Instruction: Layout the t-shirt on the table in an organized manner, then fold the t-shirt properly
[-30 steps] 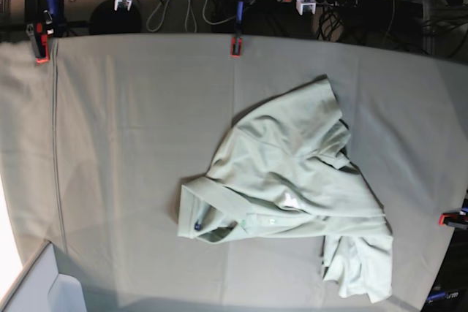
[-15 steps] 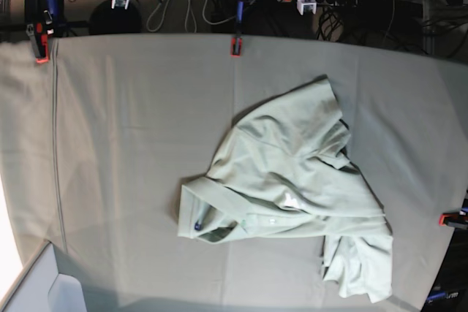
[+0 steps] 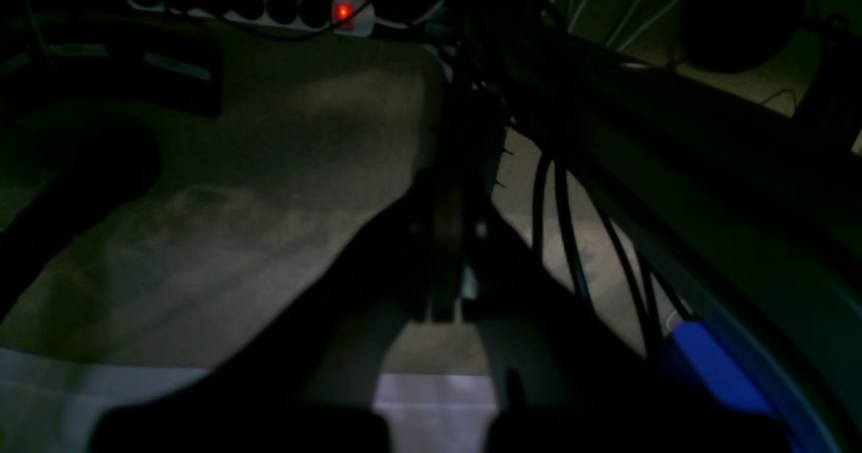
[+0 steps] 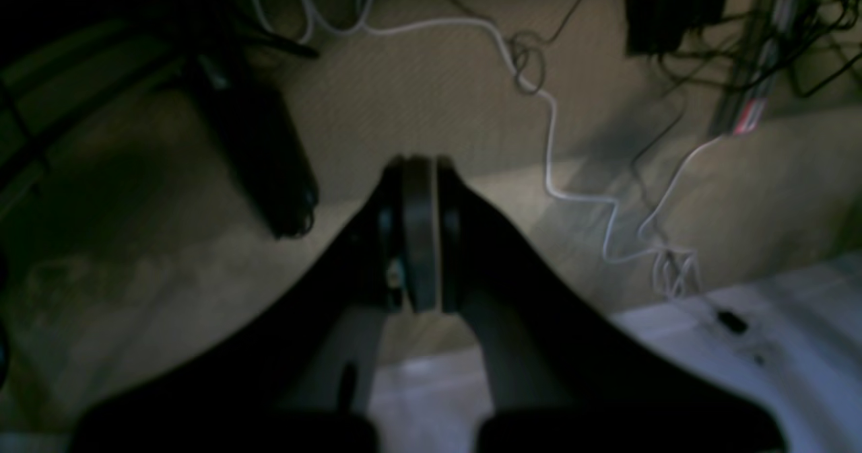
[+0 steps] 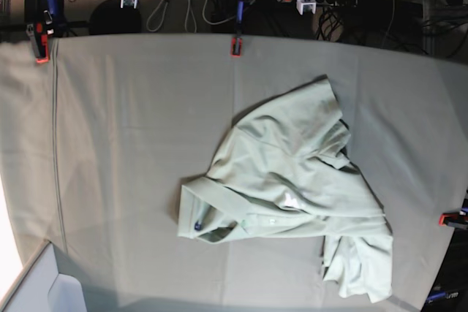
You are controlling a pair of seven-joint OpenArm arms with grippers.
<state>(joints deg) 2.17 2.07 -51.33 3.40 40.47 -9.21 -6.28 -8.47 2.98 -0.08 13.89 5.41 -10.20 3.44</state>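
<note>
The t-shirt (image 5: 292, 188) was soft, matt, rumpled cloth; the tabletop (image 5: 131, 144) wore a creased matt cloth cover, pinned by glossy plastic clamps (image 5: 235, 47).

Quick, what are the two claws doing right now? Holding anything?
Left gripper: jaws closed, holding nothing.
Right gripper: jaws closed, holding nothing.

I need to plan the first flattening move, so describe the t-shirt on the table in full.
The t-shirt is pale mint-green, of soft-looking fabric, with a collar that shows a small dark blue tag inside and a short buttoned placket beside it. It lies crumpled and partly folded over itself, not spread flat, right of centre on the grey-green cloth of the table, collar toward the middle. One bunched part reaches the near right edge. Nothing but the table cloth touches it.
</note>
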